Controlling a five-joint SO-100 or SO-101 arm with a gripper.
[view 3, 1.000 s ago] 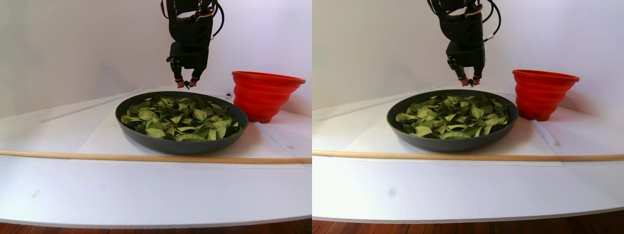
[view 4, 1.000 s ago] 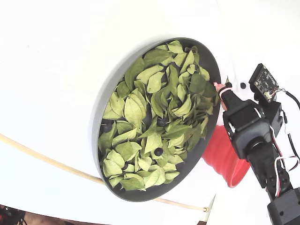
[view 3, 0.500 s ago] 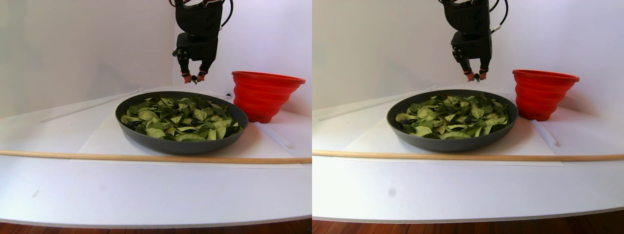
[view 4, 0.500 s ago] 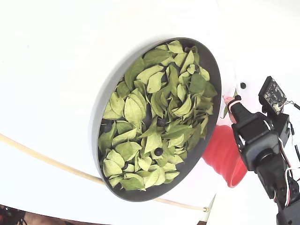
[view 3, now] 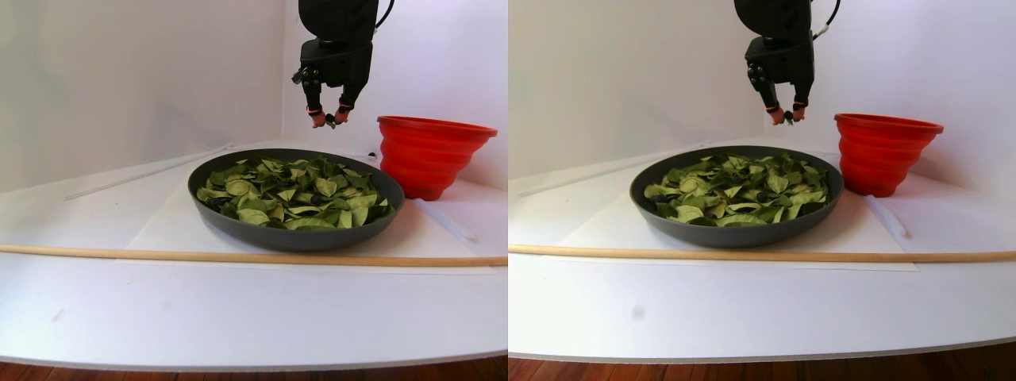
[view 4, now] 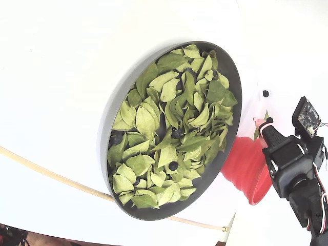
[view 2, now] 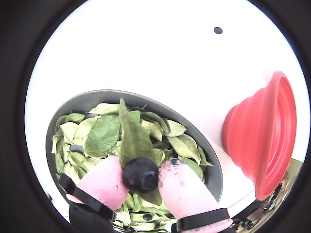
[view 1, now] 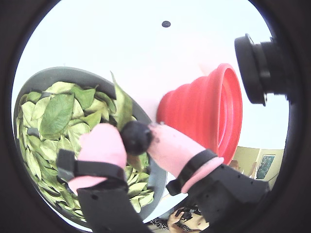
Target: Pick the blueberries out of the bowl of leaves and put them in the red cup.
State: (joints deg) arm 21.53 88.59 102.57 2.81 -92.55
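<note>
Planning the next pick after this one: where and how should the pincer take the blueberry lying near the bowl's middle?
Come straight down on the blueberry and pinch across its round sides; it sits low among overlapping leaves, so a side approach would likely catch a leaf too.

light: bright, even, my table (view 4: 61, 61) nearly blown out | shadows: soft, faint | wrist views: fisheye, black round borders | focus: my pink fingertips (view 2: 104, 182) blurred

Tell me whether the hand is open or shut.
Shut: the hand pinches a blueberry and a leaf between its pink fingertips.
</note>
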